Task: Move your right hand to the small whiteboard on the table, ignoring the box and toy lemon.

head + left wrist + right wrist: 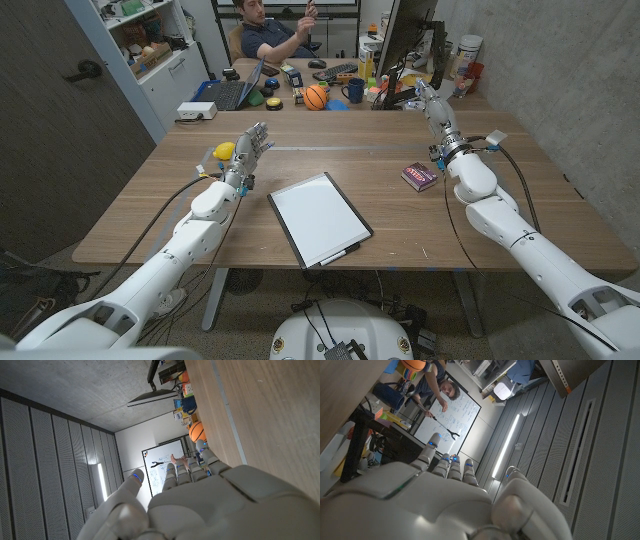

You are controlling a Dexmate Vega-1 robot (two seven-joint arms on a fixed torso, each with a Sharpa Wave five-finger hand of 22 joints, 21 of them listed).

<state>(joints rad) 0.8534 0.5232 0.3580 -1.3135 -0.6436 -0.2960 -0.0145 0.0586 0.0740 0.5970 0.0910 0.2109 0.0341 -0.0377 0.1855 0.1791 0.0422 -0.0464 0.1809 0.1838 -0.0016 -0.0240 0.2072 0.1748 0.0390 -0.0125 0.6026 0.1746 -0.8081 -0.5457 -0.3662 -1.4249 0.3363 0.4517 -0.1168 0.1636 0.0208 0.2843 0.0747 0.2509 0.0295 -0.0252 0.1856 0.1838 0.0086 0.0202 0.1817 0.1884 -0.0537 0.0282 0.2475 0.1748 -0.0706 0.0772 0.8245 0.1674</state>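
Matt wood-grain table (400,215), glossy white whiteboard (315,214), smooth plastic hands.

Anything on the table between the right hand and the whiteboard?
Yes: in the head view the small box lies on the table between the right hand and the whiteboard, nearer the hand.

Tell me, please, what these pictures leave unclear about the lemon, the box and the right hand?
- Toy lemon: head view, partly hidden behind the left hand; contact unclear.
- Box: head view, label too small to read.
- Right hand: head view, small against desk clutter; finger pose unclear.
- Small whiteboard: marker detail too small.
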